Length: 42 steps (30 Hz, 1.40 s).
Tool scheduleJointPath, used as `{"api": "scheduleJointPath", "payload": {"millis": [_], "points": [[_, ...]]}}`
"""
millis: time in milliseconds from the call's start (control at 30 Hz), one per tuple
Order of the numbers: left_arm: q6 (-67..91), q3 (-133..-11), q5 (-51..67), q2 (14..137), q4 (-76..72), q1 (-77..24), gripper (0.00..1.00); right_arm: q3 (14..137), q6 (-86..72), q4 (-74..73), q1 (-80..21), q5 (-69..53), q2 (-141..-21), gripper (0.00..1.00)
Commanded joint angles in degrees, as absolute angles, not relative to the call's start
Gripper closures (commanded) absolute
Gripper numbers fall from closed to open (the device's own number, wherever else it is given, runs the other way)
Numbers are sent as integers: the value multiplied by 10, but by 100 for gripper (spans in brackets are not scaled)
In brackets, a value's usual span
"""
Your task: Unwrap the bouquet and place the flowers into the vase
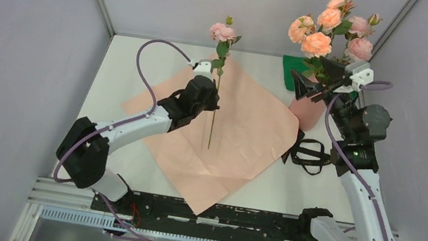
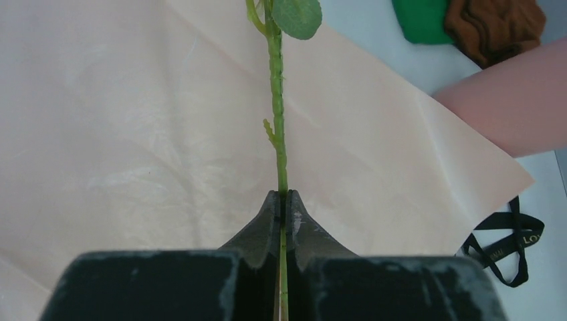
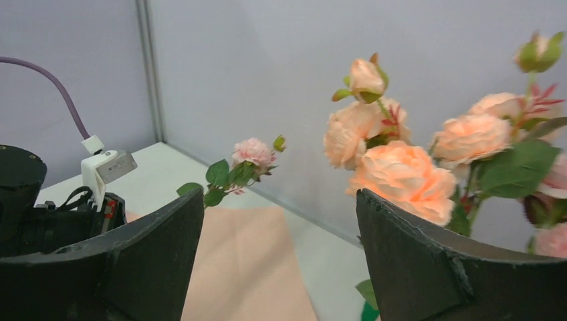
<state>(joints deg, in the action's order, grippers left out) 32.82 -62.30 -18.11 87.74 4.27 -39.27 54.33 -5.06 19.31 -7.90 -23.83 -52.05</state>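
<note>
The paper (image 1: 242,131) lies spread flat on the surface (image 1: 120,68) beneath the left end effector (image 1: 211,98), which is clenched on the stem of one upright rose (image 1: 222,32). Flowers (image 1: 330,29) stand in the vase (image 1: 307,109) just ahead of the right end effector (image 1: 319,77), whose fingers are spread and grasp nothing. Only the left wrist view shows writing on the ribbon (image 2: 505,244): gold "LO", the rest unreadable.

Green cloth (image 2: 421,20), brown bundle (image 2: 496,27) (just beside)
</note>
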Motion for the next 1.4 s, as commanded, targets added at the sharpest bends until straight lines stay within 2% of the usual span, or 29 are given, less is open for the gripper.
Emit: {"api": "scheduleJointPath", "payload": {"millis": [0, 133, 267, 500, 800, 1200, 1367], "points": [[265, -564, -234, 808, -84, -427, 98, 578, -111, 193, -89, -313, -585, 12], [245, -518, -251, 767, -133, -441, 98, 603, -80, 161, -129, -292, -624, 13], [233, -498, -250, 754, -167, -446, 98, 634, -9, 103, -203, -214, -637, 14], [213, -484, -255, 731, -203, -463, 98, 642, -6, 109, -263, -202, -677, 14], [212, -496, -236, 712, -225, -476, 98, 667, -18, 128, -299, -195, -762, 15], [207, -487, -219, 717, -264, -507, 98, 685, -29, 153, -321, -187, -810, 18], [205, -485, -220, 710, -264, -512, 98, 688, -31, 156, -322, -186, -821, 25]]}}
